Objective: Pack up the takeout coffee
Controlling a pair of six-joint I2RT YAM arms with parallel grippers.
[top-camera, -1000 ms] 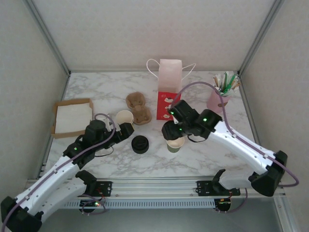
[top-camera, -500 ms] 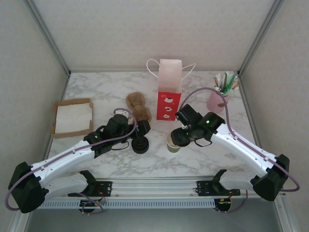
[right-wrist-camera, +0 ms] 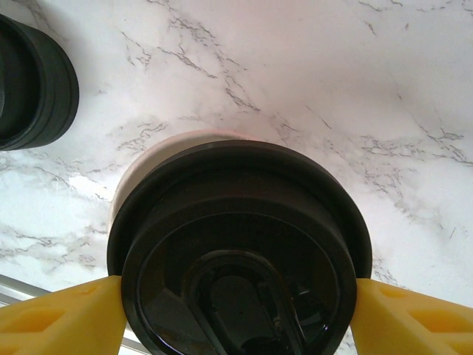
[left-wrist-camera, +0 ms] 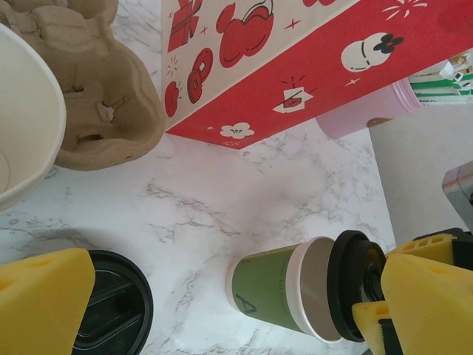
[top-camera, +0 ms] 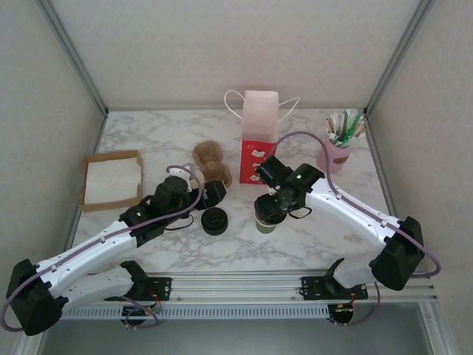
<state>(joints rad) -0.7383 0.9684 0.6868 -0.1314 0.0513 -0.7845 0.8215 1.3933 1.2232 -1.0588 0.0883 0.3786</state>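
Green coffee cup (left-wrist-camera: 270,285) upright on marble bench (top-camera: 244,248), black lid (right-wrist-camera: 236,244) pinched by right tool (top-camera: 270,209); left tool (top-camera: 213,194) spread wide.

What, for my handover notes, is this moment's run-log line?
right hand: gripping black lid over olive-green paper cup | left hand: open, empty

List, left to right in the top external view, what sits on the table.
Cardboard napkin box → loose black lid → takeout coffee → pink cup of stirrers. The cup carrier and red gift bag overlap these, so they are left out.
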